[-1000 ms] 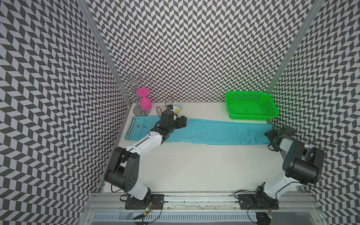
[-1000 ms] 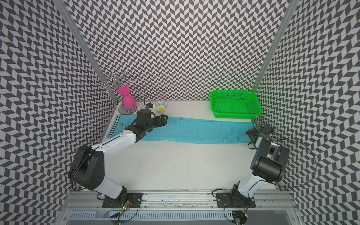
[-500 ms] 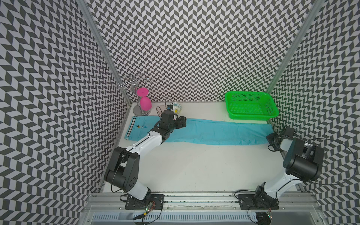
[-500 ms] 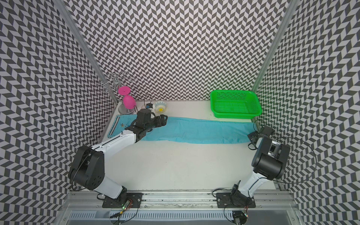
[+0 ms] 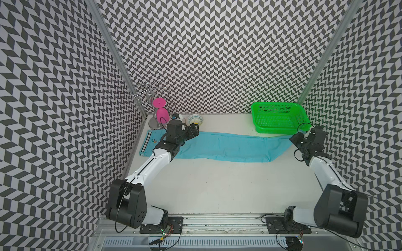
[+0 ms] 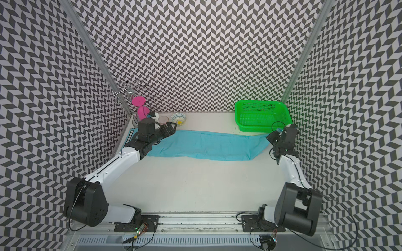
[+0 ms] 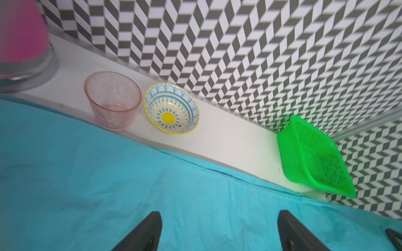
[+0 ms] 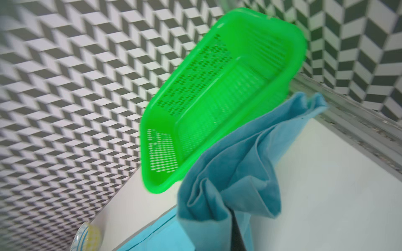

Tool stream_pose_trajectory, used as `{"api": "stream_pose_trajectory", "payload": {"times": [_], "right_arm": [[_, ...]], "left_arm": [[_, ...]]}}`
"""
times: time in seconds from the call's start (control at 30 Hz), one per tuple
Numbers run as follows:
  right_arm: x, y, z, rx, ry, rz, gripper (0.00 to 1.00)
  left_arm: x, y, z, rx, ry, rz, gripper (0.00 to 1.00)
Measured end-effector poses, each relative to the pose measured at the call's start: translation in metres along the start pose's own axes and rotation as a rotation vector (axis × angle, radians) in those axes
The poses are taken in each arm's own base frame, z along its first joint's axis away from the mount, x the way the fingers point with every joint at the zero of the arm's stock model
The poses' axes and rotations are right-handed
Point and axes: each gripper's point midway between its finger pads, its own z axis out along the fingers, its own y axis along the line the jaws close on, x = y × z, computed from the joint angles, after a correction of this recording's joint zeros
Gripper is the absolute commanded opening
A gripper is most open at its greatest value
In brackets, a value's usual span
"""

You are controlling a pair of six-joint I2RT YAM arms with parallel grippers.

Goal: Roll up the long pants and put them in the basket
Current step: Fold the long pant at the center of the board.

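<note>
While the left gripper hangs low over the upper part of the long pants, its jaws stand wide apart and hold nothing. In the left wrist view both dark fingers frame bare turquoise cloth. Behind this gripper, on its outer side, the striped waistband lies flat on the white table. Just ahead of its tips, past the far edge of the cloth, a pink glass cup and a patterned bowl stand side by side. A pink goblet, foot up on a wire stand, is a little further to the outer side.

From under the left gripper the trousers run as one long folded strip across the table to the right gripper. They lie flat for most of that way. The right gripper is closed on the leg end, where the cloth bunches into folds at its tips. The end edge of the strip slants up toward the gripper. A green basket sits just beyond this gripper, right beside the far edge of the pants.
</note>
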Motion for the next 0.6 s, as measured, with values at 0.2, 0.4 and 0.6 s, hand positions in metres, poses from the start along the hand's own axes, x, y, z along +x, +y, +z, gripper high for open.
{"api": "stream_pose_trajectory", "payload": {"times": [0.2, 0.4, 0.6], "right_arm": [[0.063, 0.144, -0.022, -0.241, 0.084, -0.148, 0.00], [0.194, 0.248, -0.029, -0.385, 0.273, -0.270, 0.00], [0.335, 0.281, -0.018, -0.379, 0.467, -0.397, 0.18]], "left_arm": [[-0.038, 0.013, -0.033, 0.001, -0.090, -0.049, 0.88], [-0.037, 0.042, -0.042, -0.035, -0.079, -0.086, 0.88], [-0.026, 0.061, -0.044, -0.061, -0.042, -0.114, 0.89]]}}
